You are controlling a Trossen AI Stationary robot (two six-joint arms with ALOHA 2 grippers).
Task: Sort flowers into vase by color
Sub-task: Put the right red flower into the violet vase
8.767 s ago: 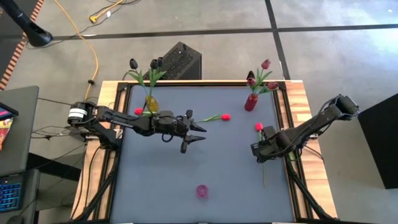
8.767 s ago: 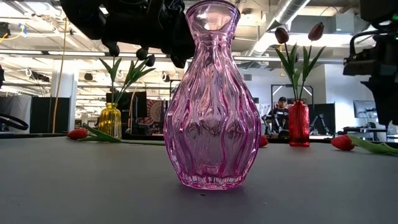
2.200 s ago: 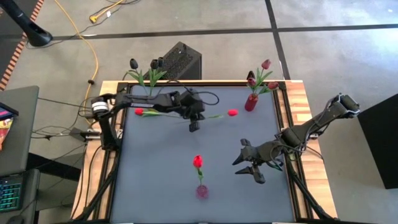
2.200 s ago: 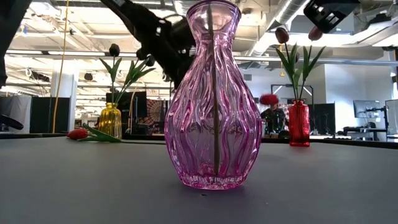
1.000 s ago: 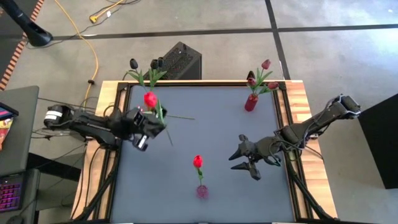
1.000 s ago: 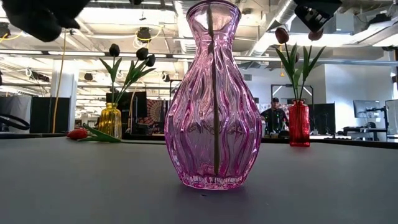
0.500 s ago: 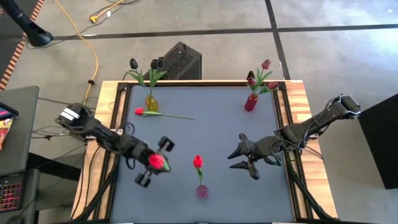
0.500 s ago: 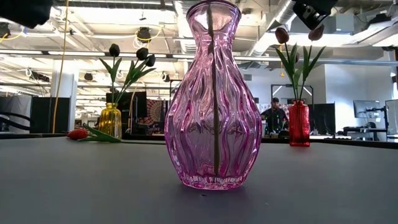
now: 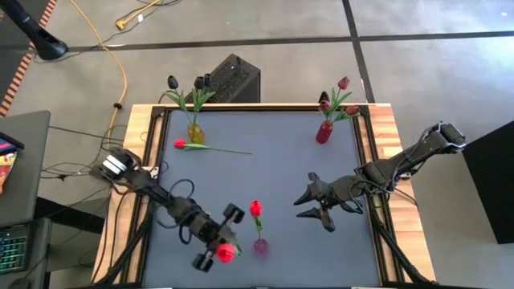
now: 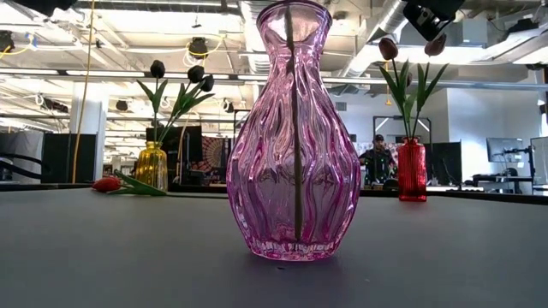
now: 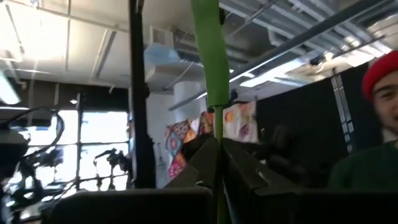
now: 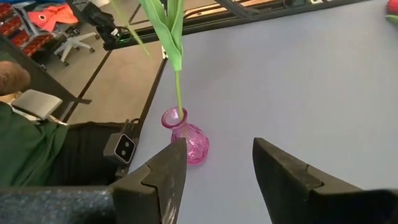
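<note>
My left gripper (image 9: 218, 244) hangs over the table's near part, just left of the pink vase (image 9: 261, 246), shut on a bright red tulip (image 9: 226, 254). In the left wrist view only that tulip's green stem and leaf (image 11: 209, 56) show. One red tulip (image 9: 255, 209) stands in the pink vase (image 12: 187, 140), its stem (image 10: 294, 128) reaching the vase's bottom. Another red tulip (image 9: 179, 144) lies flat on the table beside the yellow vase (image 9: 195, 133). My right gripper (image 9: 315, 206) hovers open, right of the pink vase, holding nothing. My left gripper pinches the red tulip's thin green stem (image 11: 217, 132) between its two shut fingers (image 11: 203, 160). The stem runs out past the fingertips and on into a broad leaf. The tulip is lifted clear of the table, its red head right beside the gripper in the high view.
The yellow vase (image 10: 151, 166) with near-black tulips stands at the far left, the red vase (image 9: 324, 132) with crimson tulips at the far right. A person (image 11: 380, 99) sits beyond the table's near-left corner. Bare grey tabletop (image 9: 281, 168) lies between the vases.
My left gripper has carried the red tulip from between the yellow and red vases toward the table's near edge, ending close to the pink vase. It has turned on the way, so the tulip's head now lies on its near side. My right gripper has left a red tulip in the pink vase and risen.
</note>
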